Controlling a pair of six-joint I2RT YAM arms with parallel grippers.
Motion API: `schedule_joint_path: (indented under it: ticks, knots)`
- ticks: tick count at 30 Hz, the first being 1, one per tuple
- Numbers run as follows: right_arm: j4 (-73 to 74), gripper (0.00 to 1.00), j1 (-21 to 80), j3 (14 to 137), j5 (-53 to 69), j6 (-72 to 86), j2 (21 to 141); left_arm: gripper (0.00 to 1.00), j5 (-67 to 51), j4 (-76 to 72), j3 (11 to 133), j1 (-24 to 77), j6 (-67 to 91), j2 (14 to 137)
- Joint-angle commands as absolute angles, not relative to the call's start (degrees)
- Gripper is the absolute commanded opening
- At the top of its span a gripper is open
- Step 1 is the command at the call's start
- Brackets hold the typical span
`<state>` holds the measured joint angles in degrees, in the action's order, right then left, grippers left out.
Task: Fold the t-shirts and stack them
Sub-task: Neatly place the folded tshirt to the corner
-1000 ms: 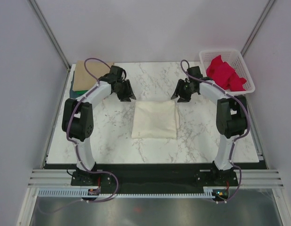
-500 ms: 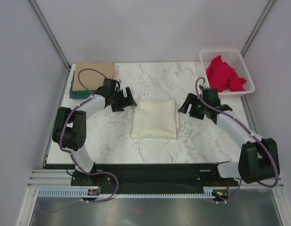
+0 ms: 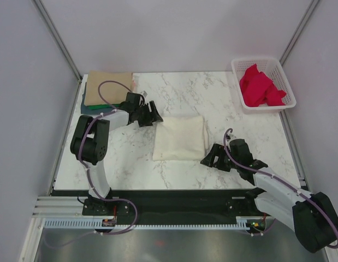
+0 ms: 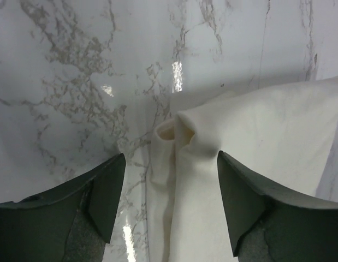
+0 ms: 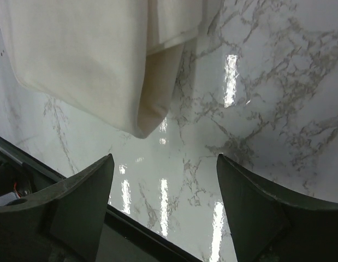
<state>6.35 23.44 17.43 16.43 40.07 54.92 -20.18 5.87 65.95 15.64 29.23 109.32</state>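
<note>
A cream t-shirt (image 3: 179, 138), folded into a flat rectangle, lies at the table's middle. A tan folded t-shirt (image 3: 106, 90) tops a stack at the far left, with a green one (image 3: 87, 108) showing beneath it. My left gripper (image 3: 155, 114) is open at the cream shirt's far left corner; in the left wrist view that corner (image 4: 223, 164) lies between the spread fingers (image 4: 106, 191). My right gripper (image 3: 207, 161) is open and empty just off the shirt's near right corner, which shows in the right wrist view (image 5: 103, 65).
A white mesh basket (image 3: 283, 82) at the far right holds crumpled red cloth (image 3: 259, 86). The table's black front edge (image 5: 59, 185) runs close under my right gripper. Grey walls enclose the marble table (image 3: 130, 158).
My right arm has swung from the shirt's far right corner down to its near right corner. My left gripper is still at the far left corner.
</note>
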Motion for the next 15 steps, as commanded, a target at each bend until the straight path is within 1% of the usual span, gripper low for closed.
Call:
schedule_joint_path:
  ticks: [1,3,5,6,8,9,11,12,14,15]
  knots:
    - [-2.7,0.84,25.1,13.8,15.6,41.6,54.6,0.75,-20.3,4.6,67.3,17.3,30.4,113.5]
    - [-6.5,0.84,25.7,11.9,15.3,41.7,55.1,0.7,-19.5,4.6,67.1,18.4,30.7,114.2]
    - [-11.0,0.83,26.4,8.5,15.5,42.1,55.5,0.68,-19.5,4.0,66.9,19.1,30.7,114.7]
    - [-11.6,0.83,26.4,7.9,15.8,41.8,55.4,0.6,-19.9,3.7,66.9,19.2,30.8,115.6]
    - [-11.4,0.83,26.5,7.6,15.9,41.2,53.2,0.49,-21.6,2.3,66.5,19.2,30.8,116.1]
    - [-11.4,0.83,26.5,7.1,15.6,41.1,52.1,0.34,-22.0,2.3,66.8,19.3,30.5,116.2]
    - [-11.4,0.83,26.5,6.4,15.5,41.0,49.6,0.11,-22.1,2.4,66.8,19.3,29.4,114.8]
    - [-11.3,0.83,26.5,6.1,15.5,40.9,48.9,0.02,-21.3,3.5,66.9,19.2,28.8,113.7]
    - [-10.7,0.83,26.6,5.6,14.9,41.1,47.0,0.02,-18.2,5.9,67.8,19.2,26.9,109.1]
    - [-10.6,0.83,26.6,5.4,14.8,41.1,46.6,0.02,-17.1,9.9,69.7,19.2,26.0,107.5]
